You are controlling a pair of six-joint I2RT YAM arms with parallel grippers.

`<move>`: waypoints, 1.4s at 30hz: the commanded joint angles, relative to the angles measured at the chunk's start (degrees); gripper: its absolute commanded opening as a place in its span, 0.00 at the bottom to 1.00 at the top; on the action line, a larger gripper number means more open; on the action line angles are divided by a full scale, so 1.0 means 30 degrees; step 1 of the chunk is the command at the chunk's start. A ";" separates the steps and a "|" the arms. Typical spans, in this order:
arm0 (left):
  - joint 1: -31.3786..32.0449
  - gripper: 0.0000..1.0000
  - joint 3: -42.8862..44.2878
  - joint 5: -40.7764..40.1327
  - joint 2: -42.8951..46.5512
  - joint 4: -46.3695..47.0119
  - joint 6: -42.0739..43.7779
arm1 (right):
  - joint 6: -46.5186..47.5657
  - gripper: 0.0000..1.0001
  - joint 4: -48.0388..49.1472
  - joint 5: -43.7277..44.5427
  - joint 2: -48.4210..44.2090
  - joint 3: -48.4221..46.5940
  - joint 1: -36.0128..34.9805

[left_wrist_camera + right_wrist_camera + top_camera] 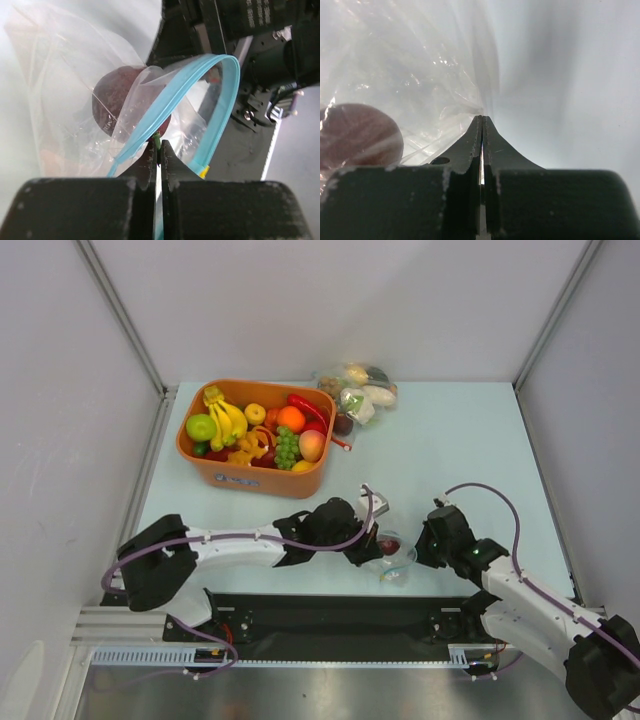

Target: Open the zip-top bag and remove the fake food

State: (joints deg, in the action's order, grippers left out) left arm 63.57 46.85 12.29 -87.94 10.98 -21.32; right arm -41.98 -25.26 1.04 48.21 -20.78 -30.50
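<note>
Crinkly clear zip-top bag [397, 558] is held at the surface's [450, 440] near edge. The fruit's green stem is pinched by the left fingers [149, 165], the bag's thin film by the right fingers [470, 142]. A smooth round maroon fruit [112, 100] is seen inside. Orange tub [300, 480] and lumpy veg bag [360, 390] are parked well behind.

**Camera positions**

Top view: high behind the arm bases, looking down over the whole table [450, 440].
Wrist views: very close, each sighting along its own pincer, left pincer [159, 150] and right pincer [482, 122].
All three share the zip-top bag [404, 560] and the dark round fruit [360, 132].
</note>
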 commanded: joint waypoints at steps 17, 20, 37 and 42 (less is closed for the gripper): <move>0.0108 0.00 -0.0324 0.3903 0.3414 -0.2547 0.2068 | 0.0457 0.00 -0.0458 0.1704 0.0689 -0.1688 0.0470; 0.0109 0.00 -0.0090 0.2673 0.4000 -0.3366 0.2156 | 0.0428 0.00 -0.0546 0.1763 0.0573 -0.1630 0.0499; -0.2290 0.00 0.0438 0.0149 0.8833 -0.6794 0.2975 | 0.1393 0.00 -0.0078 0.2554 0.1420 -0.2332 0.1113; -0.5419 0.00 0.1022 0.0064 1.0297 -0.7410 0.3648 | 0.2681 0.00 0.0595 0.2555 0.2533 -0.3210 0.2546</move>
State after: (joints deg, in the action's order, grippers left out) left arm 52.10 46.28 13.47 -60.14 -10.44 -12.88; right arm -37.30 -26.41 6.90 54.52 -27.11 -25.17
